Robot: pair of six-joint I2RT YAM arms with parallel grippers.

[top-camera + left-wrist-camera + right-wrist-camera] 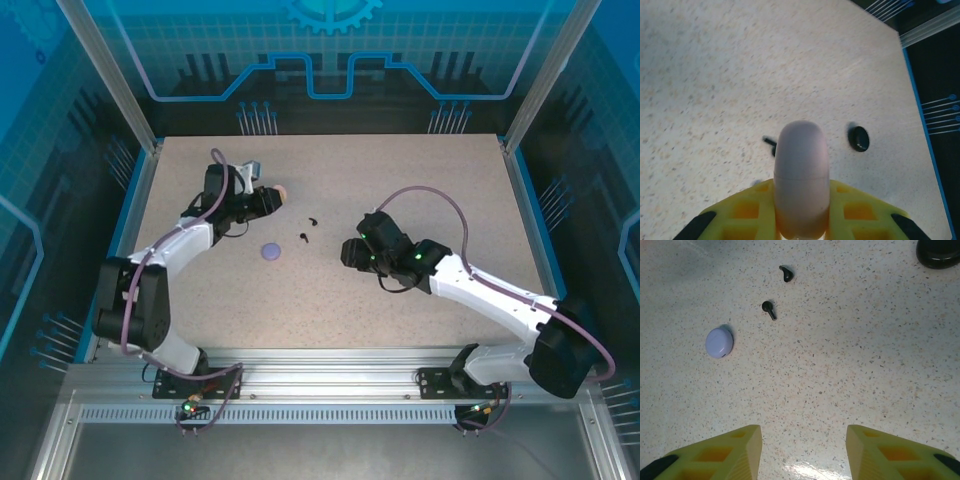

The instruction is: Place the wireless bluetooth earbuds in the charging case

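Nearest the arm bases, the right tool [804,434] hangs over bare bench [865,365], its yellow fingers spread with nothing between them. Beyond it a lavender case [719,342] lies on the bench, with a black earbud [769,308] near it, a second black earbud [786,273] just past that, and a black case [939,252] well off to the side. Farthest out, the left tool [801,186] pinches a pale pink case [801,150], which seems to be closed.

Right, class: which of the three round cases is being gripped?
The pale pink case, clamped in the left jaws; the lavender case and the black case lie free on the table.
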